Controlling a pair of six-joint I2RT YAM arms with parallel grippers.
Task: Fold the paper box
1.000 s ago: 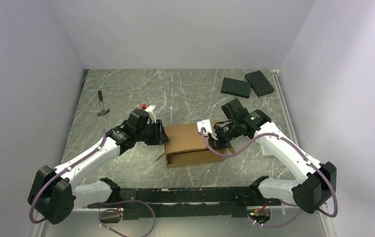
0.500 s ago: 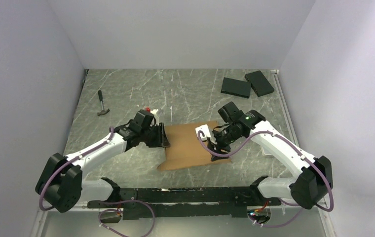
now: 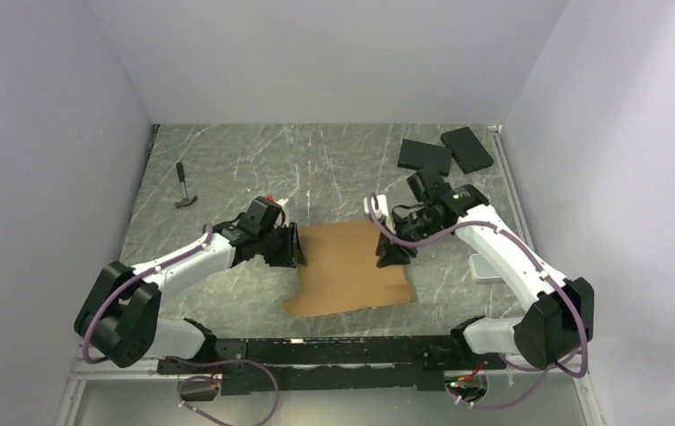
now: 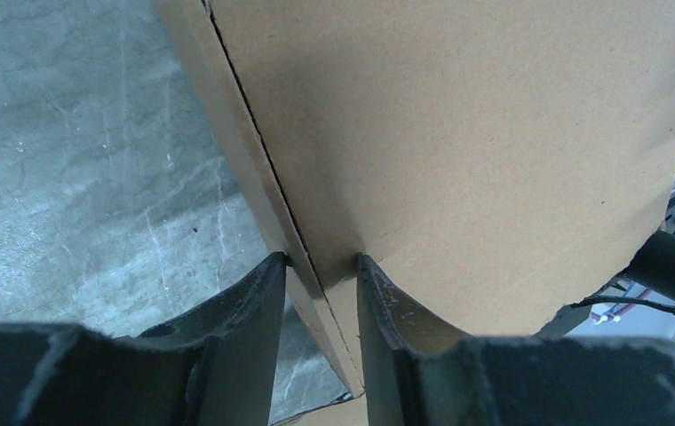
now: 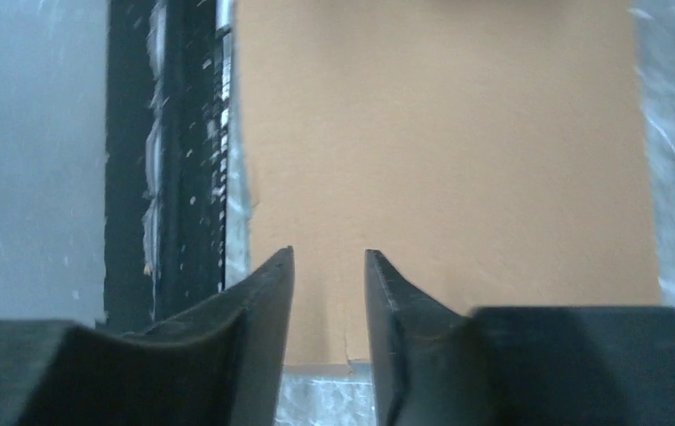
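The paper box (image 3: 352, 271) lies nearly flat on the table (image 3: 227, 169), by the middle of its near edge. The left gripper (image 3: 297, 245) pinches the box's left edge. The right gripper (image 3: 393, 256) is over the box's right side, jaws narrowly apart and holding nothing. A small grey tray (image 3: 483, 266) lies near the right edge. A hammer (image 3: 183, 186) lies toward the far left corner and black slabs (image 3: 424, 156) in the far right corner.

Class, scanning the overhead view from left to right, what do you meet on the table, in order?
hammer → left gripper → paper box → right gripper → small grey tray; black slabs omitted, overlapping the tray's span.
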